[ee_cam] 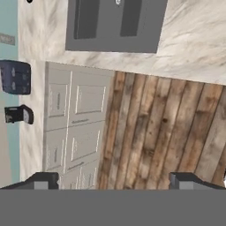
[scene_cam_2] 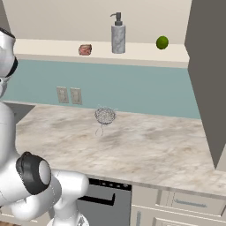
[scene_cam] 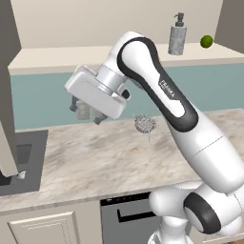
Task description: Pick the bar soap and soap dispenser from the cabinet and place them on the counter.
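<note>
Spanning frame, beige-tan marbled stone counter [scene_cam_2: 145, 145], teal backsplash; grey speckled soap dispenser [scene_cam_2: 118, 37], reddish-brown bar soap [scene_cam_2: 85, 49] on cream cabinet shelf [scene_cam_2: 53, 46], well above released, empty gripper [scene_cam: 87, 113].

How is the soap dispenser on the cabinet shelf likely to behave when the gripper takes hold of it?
The soap dispenser stands tall and narrow, so a sideways nudge would probably tip it. Its smooth round body may slip or twist between flat fingers. Its stone-like speckled finish suggests it is rigid, perhaps heavy.

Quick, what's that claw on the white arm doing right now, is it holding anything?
Gripper: open, jaws spread wide, holding nothing.
</note>
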